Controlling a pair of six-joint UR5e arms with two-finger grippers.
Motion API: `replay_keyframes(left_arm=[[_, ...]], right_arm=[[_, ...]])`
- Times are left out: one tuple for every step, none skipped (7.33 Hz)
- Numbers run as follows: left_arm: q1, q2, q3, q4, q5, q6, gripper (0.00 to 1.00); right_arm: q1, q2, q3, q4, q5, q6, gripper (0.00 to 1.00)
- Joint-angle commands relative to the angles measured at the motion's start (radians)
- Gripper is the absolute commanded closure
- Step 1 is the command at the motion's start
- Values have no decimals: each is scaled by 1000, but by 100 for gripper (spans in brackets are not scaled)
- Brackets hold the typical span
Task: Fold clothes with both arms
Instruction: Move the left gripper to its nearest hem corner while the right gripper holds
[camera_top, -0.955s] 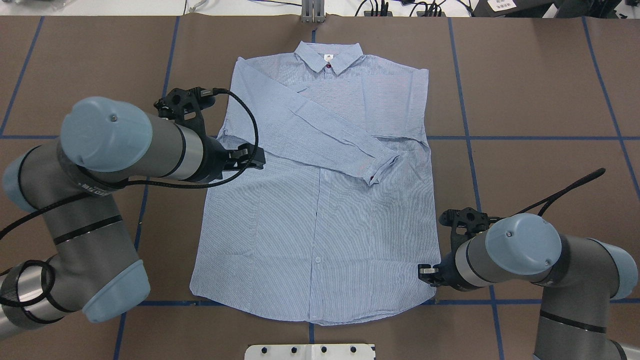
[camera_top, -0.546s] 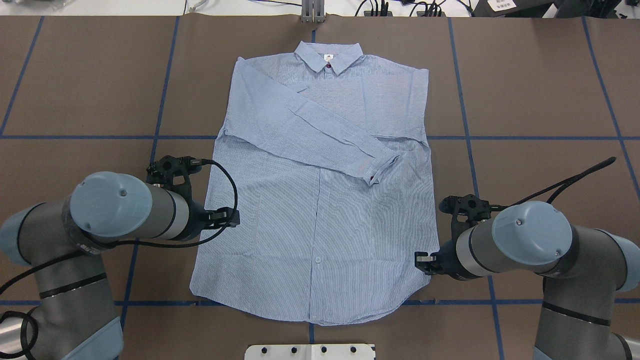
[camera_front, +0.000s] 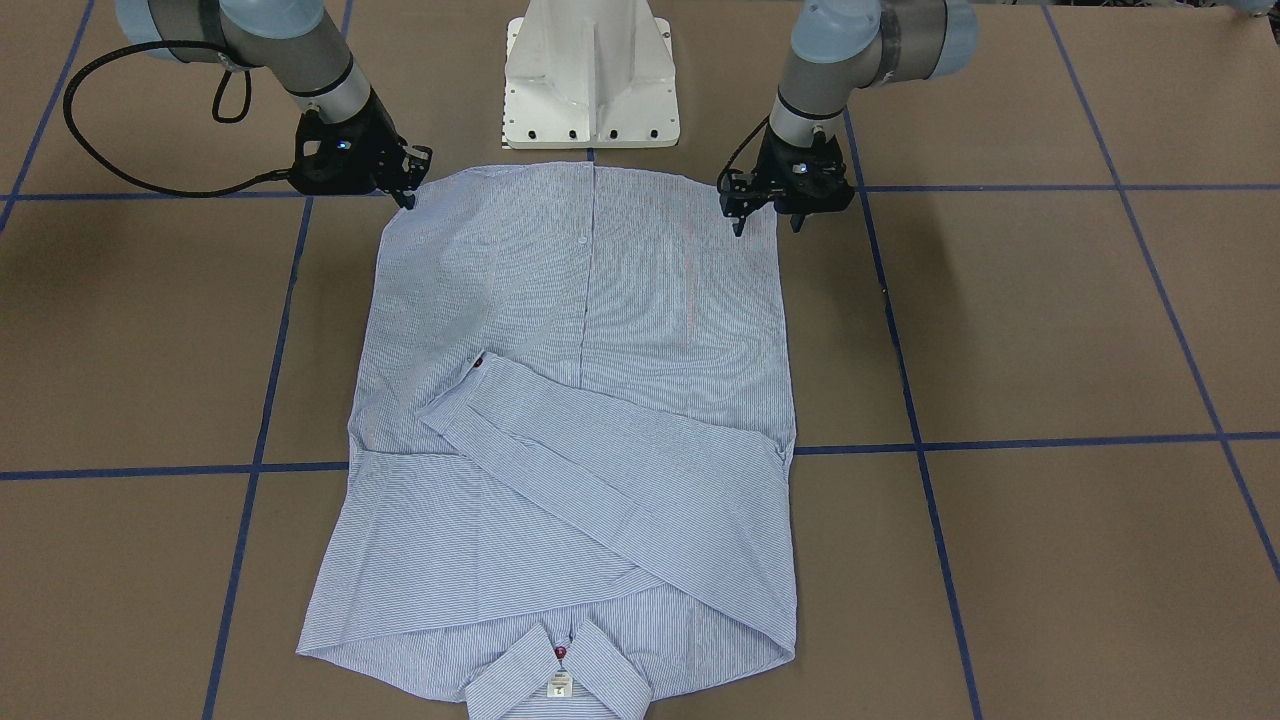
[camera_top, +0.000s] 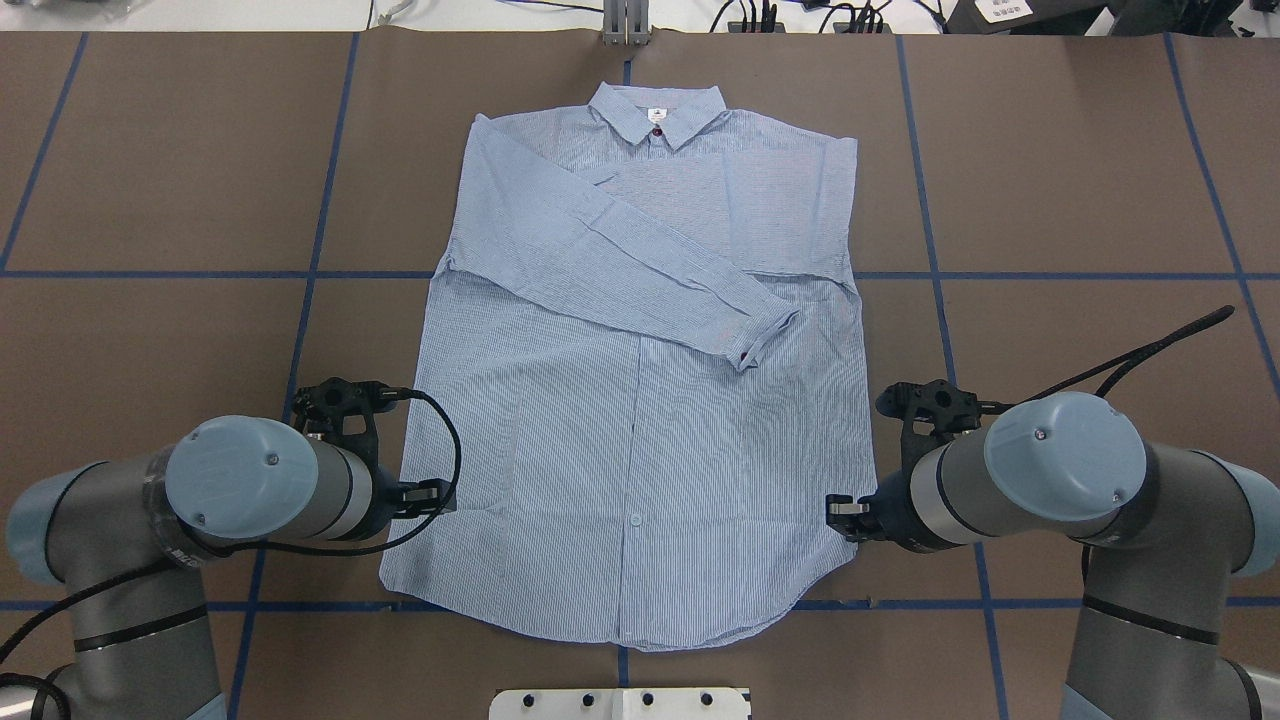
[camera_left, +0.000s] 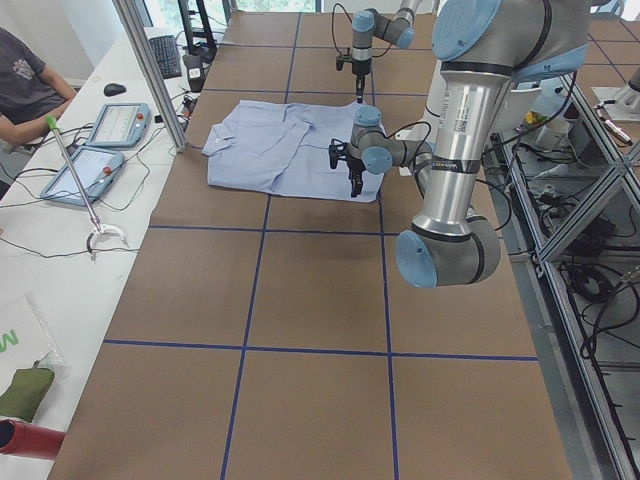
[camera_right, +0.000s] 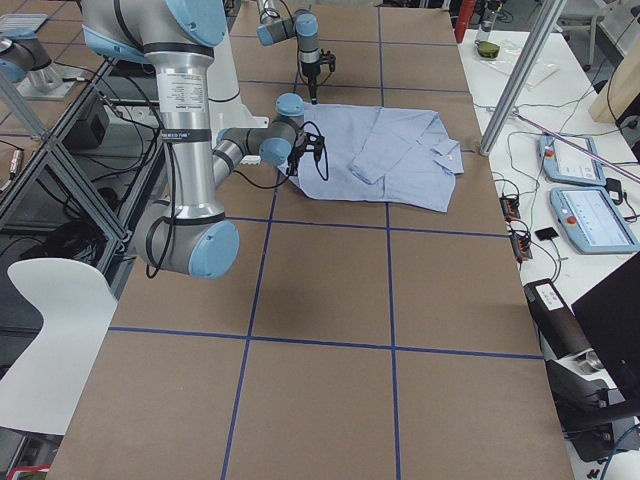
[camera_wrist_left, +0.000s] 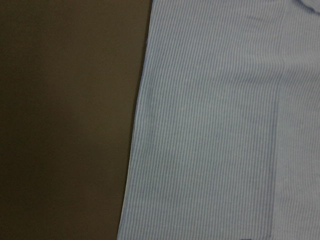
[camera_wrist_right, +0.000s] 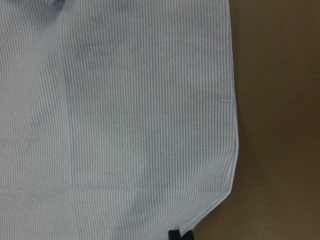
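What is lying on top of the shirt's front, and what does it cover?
One sleeve lies folded diagonally across the shirt, cuff past the placket. It covers the upper placket, so any buttons there cannot be seen.

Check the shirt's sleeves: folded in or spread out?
Folded in. One sleeve lies diagonally across the shirt front, its cuff resting on the fabric; none sticks out beyond the body's sides. The body itself lies flat, unfolded.
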Motion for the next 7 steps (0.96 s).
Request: replay_keyframes(left_arm=[[20, -2, 29, 8, 7, 0, 20], [20, -4, 35, 8, 7, 0, 25], [20, -4, 35, 8, 7, 0, 29], [20, -2, 35, 8, 7, 0, 33], [20, 1, 35, 8, 7, 0, 34], [20, 2, 35, 9, 5, 0, 36], [20, 4, 35, 9, 5, 0, 36]], right_arm=[[3, 0, 0, 0, 4, 0, 100], [9, 0, -1, 0, 6, 0, 100], [15, 0, -1, 0, 7, 0, 100], [20, 0, -1, 0, 9, 0, 100], [21, 0, -1, 0, 9, 0, 100], [23, 0, -1, 0, 9, 0, 100], [26, 0, 0, 0, 9, -1, 100]])
